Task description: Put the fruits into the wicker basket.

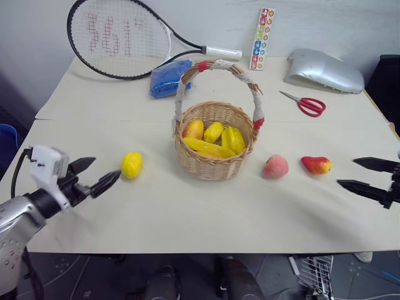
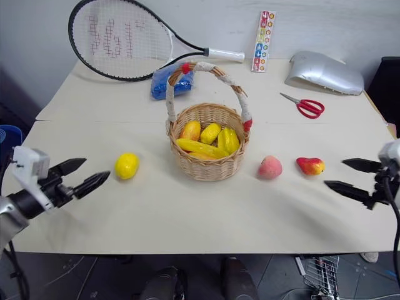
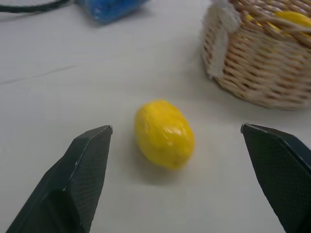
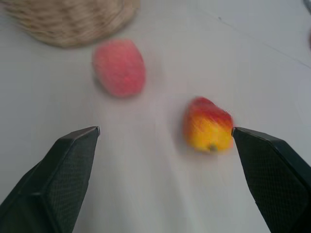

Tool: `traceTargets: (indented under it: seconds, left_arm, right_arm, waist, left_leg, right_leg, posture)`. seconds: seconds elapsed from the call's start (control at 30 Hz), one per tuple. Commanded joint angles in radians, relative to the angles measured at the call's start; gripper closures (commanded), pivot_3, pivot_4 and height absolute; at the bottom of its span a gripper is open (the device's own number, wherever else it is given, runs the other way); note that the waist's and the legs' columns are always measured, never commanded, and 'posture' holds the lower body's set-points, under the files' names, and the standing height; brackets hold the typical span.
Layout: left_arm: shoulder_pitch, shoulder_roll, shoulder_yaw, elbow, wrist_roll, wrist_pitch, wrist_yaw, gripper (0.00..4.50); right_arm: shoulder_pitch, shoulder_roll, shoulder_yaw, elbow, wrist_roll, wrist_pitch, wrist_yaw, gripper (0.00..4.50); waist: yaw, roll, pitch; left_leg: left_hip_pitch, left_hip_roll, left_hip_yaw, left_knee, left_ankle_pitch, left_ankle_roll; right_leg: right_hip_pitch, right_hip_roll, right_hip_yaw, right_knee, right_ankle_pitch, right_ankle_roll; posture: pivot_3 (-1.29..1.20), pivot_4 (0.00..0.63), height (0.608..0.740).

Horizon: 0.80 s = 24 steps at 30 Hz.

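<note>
Three fruits lie loose on the tabletop. Lemon (image 1: 132,164) sits left of the basket (image 1: 215,164), toward the front edge. Peach (image 1: 275,166) is just right of the basket, mango (image 1: 316,164) a little further right, apart from the peach. Basket stands mid-table, handle arching over it.

Basket already holds several yellow and orange pieces: something banana-like lying across, a starfruit-like one and rounder ones behind. Roughly half full, room left on top.

Left gripper (image 1: 92,175) hovers at the front left edge, fingers spread wide, nothing in them, tips aimed at the lemon and close to it. Left wrist view has the lemon centred between the jaws. Right gripper (image 1: 364,175) is near the right edge, also wide open and empty, pointing at the mango, well short of it. Right wrist view shows the mango sitting toward one finger, not centred.

Step in hand looks like reach-to-grasp, both sides. Left: go straight in, close across the lemon's short axis. It is smooth and may roll, so seat it deep. Right: shift so the mango is centred before closing, avoid nudging the peach. When dropping, come in beside the handle, not through it, and release low over the pile.

Behind: racket, blue bag, scissors, sticker strip, silver cover.
</note>
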<state>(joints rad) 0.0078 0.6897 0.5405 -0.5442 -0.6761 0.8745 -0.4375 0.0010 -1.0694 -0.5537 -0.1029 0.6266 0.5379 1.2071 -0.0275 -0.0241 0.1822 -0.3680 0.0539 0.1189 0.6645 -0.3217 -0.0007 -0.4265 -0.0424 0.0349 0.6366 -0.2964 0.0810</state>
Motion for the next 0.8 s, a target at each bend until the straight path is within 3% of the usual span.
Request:
traceTargets:
  seconds: [0.03, 0.13, 0.27, 0.53, 0.63, 0.73, 0.8]
  left_arm:
    - [-0.077, -0.022, -0.086, -0.027, 0.054, 0.150, 0.189, 0.03]
    - [-0.156, -0.063, -0.112, -0.006, 0.053, 0.246, 0.274, 0.03]
    - [-0.249, -0.083, -0.199, 0.064, 0.116, 0.243, 0.314, 0.03]
    - [-0.375, -0.106, -0.294, 0.263, 0.198, 0.221, 0.300, 0.03]
    - [-0.444, -0.091, -0.335, 0.327, 0.221, 0.220, 0.270, 0.66]
    - [-0.480, -0.090, -0.326, 0.335, 0.222, 0.224, 0.257, 1.63]
    - [-0.460, -0.065, -0.334, 0.310, 0.219, 0.229, 0.224, 1.95]
  right_arm:
    - [-0.008, 0.005, -0.038, -0.262, 0.160, 0.092, -0.021, 0.00]
    - [-0.056, -0.007, -0.046, -0.390, 0.301, 0.158, -0.051, 0.00]
    - [-0.224, -0.042, -0.026, -0.458, 0.521, 0.228, -0.130, 0.00]
    - [-0.334, -0.030, 0.049, -0.479, 0.545, 0.219, -0.195, 0.00]
    - [-0.352, -0.019, 0.072, -0.467, 0.537, 0.211, -0.204, 0.00]
    - [-0.369, -0.020, 0.084, -0.475, 0.539, 0.211, -0.223, 0.00]
    - [-0.382, -0.018, 0.088, -0.479, 0.545, 0.215, -0.250, 0.00]
  waist:
    - [0.000, 0.000, 0.000]
    - [-0.001, -0.001, 0.000]
    - [0.000, -0.002, 0.000]
    - [0.003, -0.003, -0.001]
    - [0.002, -0.004, -0.001]
    - [0.002, -0.004, -0.001]
    - [-0.002, -0.004, -0.001]
  left_leg:
    - [0.000, 0.000, 0.000, 0.000, 0.000, 0.000]
    - [0.000, -0.001, -0.001, 0.001, 0.001, 0.000]
    - [0.000, -0.002, -0.001, 0.001, 0.002, -0.001]
    - [-0.002, -0.003, -0.001, 0.001, 0.003, -0.003]
    - [-0.002, -0.003, -0.001, 0.002, 0.003, -0.003]
    - [-0.003, -0.003, -0.002, 0.002, 0.003, -0.003]
    - [-0.002, -0.003, -0.001, 0.001, 0.003, -0.003]
  right_leg:
    - [0.000, 0.000, 0.000, 0.001, 0.000, 0.000]
    - [0.000, 0.001, 0.000, 0.002, 0.000, 0.000]
    - [0.000, 0.001, -0.001, 0.002, 0.000, 0.000]
    - [0.000, -0.002, -0.001, 0.000, 0.000, 0.000]
    - [0.000, -0.002, -0.001, 0.000, 0.000, 0.000]
    - [-0.001, -0.002, -0.002, 0.000, 0.000, 0.000]
    - [-0.001, -0.002, -0.002, 0.000, 0.000, 0.000]
  posture:
    - [0.00, 0.150, 0.740]
    - [0.00, 0.150, 0.740]
    - [0.00, 0.150, 0.740]
    - [0.00, 0.150, 0.740]
    - [0.00, 0.150, 0.740]
    - [0.00, 0.150, 0.740]
    - [0.00, 0.150, 0.740]
